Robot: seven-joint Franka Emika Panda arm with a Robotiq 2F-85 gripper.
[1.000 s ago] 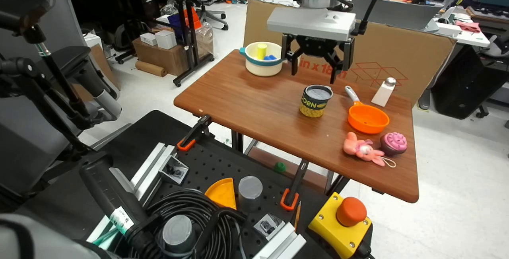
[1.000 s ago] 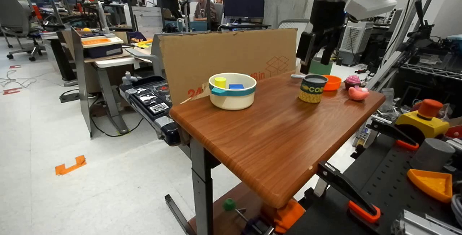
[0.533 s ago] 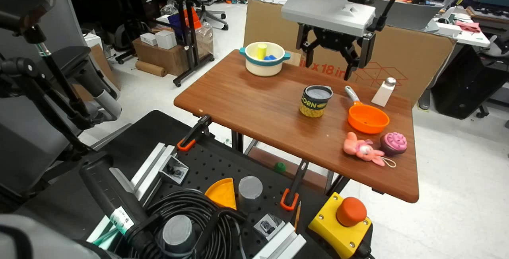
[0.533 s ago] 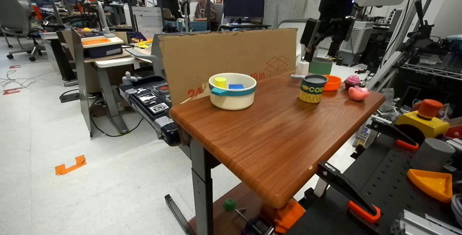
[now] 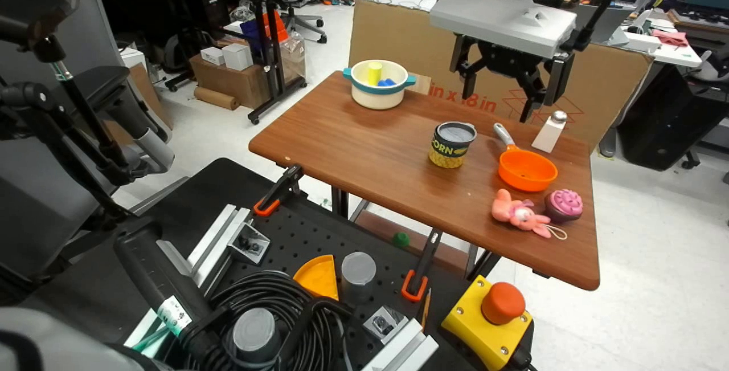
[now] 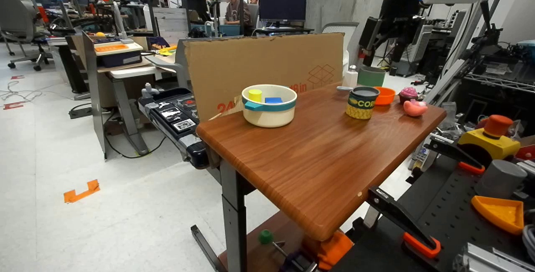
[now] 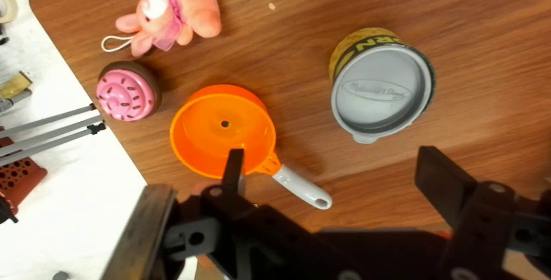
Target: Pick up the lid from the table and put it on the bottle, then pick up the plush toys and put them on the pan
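Atop the corn bottle sits the grey lid

Two pink toys, one pan

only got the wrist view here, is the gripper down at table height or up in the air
Observer: Up in the air: both exterior views show the gripper hanging clear of the table.
Operator: ok, anything on the table that's outside my picture
Observer: Yes, in both exterior views a cream-and-teal pot stands near the upright cardboard, toward the opposite end of the table from the pan.
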